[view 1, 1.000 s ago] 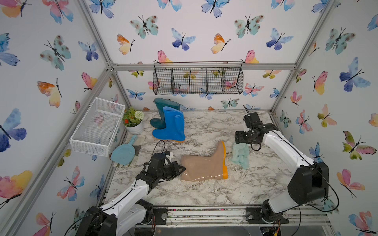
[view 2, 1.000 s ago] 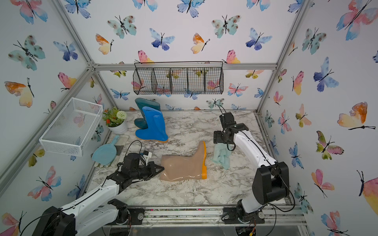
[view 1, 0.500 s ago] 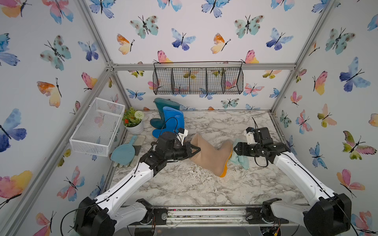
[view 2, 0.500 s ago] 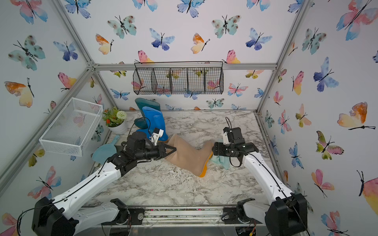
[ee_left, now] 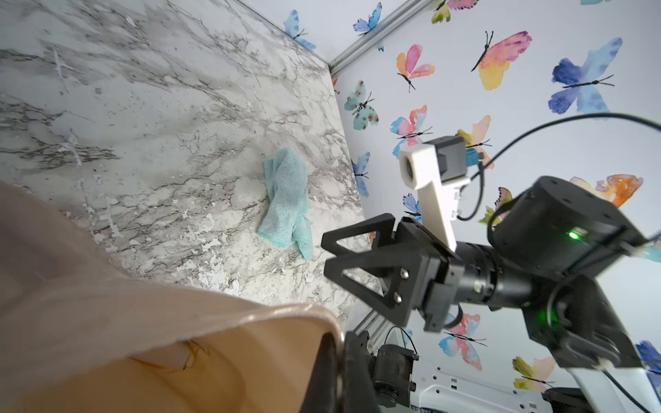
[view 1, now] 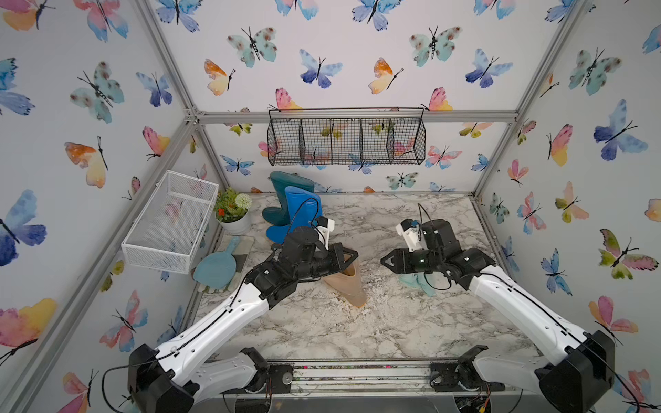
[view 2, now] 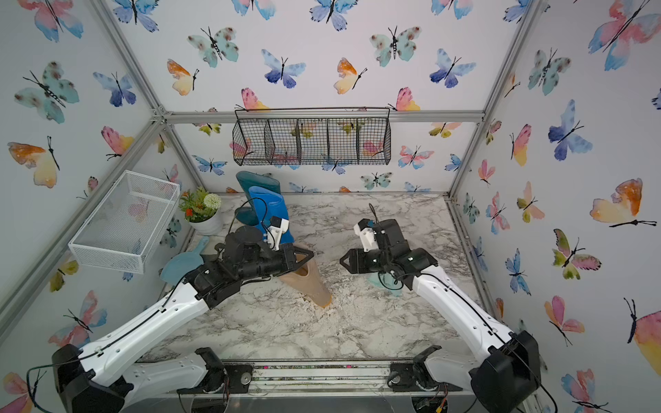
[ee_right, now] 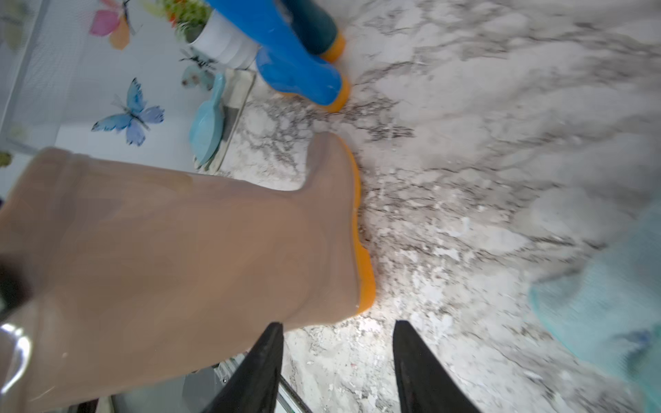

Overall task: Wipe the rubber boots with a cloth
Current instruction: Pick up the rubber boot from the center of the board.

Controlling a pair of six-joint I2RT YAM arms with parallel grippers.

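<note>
The beige boot (view 1: 348, 286) (view 2: 311, 282) hangs heel-down, its orange sole tip on the marble. My left gripper (view 1: 348, 255) (ee_left: 341, 343) is shut on its top rim; the boot (ee_left: 179, 339) fills the lower left of that wrist view. Level with the boot's top, my right gripper (view 1: 388, 262) (view 2: 345, 262) (ee_right: 338, 325) points at it, jaws open with nothing between them, a short gap away. The beige boot (ee_right: 179, 250) lies just beyond one finger. The aqua cloth (ee_left: 286, 200) (ee_right: 608, 304) lies crumpled on the marble beneath the right arm, partly hidden in both top views. The blue boot (view 1: 300, 211) and teal boot (view 1: 286, 186) stand upright at the back left.
A white potted plant (view 1: 234, 214) and a light blue scoop (view 1: 216, 264) sit along the left edge. A white wire basket (view 1: 171, 221) hangs on the left wall, a black wire basket (view 1: 347, 141) on the back wall. White flecks are scattered over the marble.
My left gripper has lifted the beige boot from lying on its side to hanging by its rim. My right gripper has left the cloth, swung toward the boot, and its jaws have narrowed.
</note>
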